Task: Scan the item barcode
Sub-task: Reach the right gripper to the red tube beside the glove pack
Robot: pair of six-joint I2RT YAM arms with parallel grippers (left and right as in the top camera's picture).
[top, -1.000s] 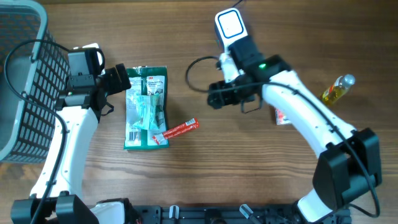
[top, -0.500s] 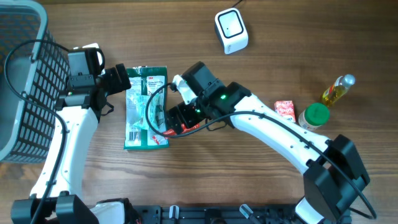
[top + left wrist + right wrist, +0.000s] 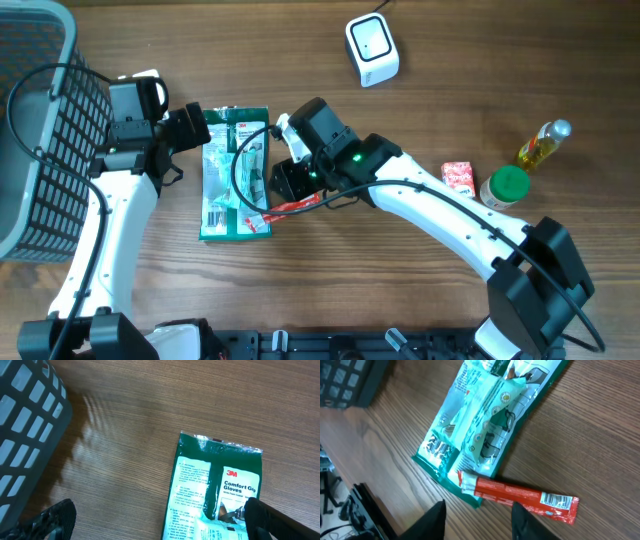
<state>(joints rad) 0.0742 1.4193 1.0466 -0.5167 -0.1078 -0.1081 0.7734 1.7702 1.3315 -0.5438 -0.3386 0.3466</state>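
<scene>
Hovering at the overhead frame's centre, the right gripper (image 3: 479, 521) held its fingers parted and empty just short of the red sachet (image 3: 520, 496), which lay against the glove packet (image 3: 236, 172). It was probably lined up to carry the sachet's barcode to the scanner (image 3: 372, 48) at top centre. The left gripper (image 3: 157, 519) gaped, idle.

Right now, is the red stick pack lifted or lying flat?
Lying flat: the red stick pack rests on the table, one end touching the glove pack; nothing grips it.

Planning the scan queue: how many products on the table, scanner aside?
6: gloves pack, teal packet on top of it and red sachet left of centre; small red box, green-lidded jar, yellow bottle at right. Basket contents unclear.
</scene>
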